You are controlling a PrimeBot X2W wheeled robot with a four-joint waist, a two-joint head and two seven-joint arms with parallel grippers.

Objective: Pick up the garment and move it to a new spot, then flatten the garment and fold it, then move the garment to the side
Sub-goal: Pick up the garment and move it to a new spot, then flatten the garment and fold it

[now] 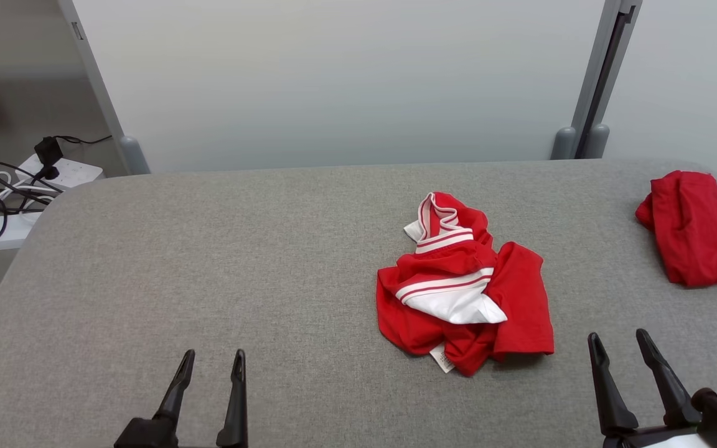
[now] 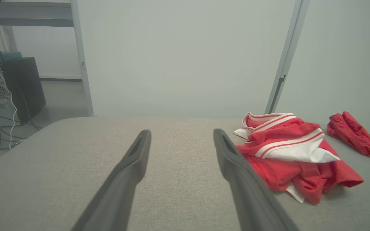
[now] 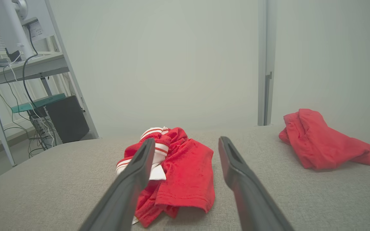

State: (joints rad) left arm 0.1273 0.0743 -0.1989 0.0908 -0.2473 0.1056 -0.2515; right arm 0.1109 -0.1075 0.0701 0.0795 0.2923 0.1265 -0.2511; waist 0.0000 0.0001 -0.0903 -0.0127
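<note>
Where the garment [image 1: 464, 289] lies: crumpled in a red heap with white striped trim on the grey bench [image 1: 209, 249], right of the middle, with a white label poking out at its near edge.
On the left: the left gripper [image 1: 214, 354] hovers at the near edge of the bench, well apart from the heap. Its fingers are spread and hold nothing.
On the right: the right gripper [image 1: 618, 335] hangs near the heap's right side, apart from it, fingers spread with nothing between them. In its wrist view the heap lies just ahead, partly hidden behind one finger.
Also on the bench: a red bundle [image 1: 694, 227] lies at the far right corner, well apart from the heap. Whether it is folded I cannot tell.
Done so far: nothing, by the look of it. The garment is bunched, not flat and not folded, and nothing grips it.
Left to do: all of it, I judge. Grasp and lift, carry to a new spot, spread flat, fold, then move aside.
Step in hand: likely the reach for the first pick-up, the right gripper being the nearer.
Watch for: the layers are tangled, so a pinch may catch only one fold and drag the rest along.
</note>
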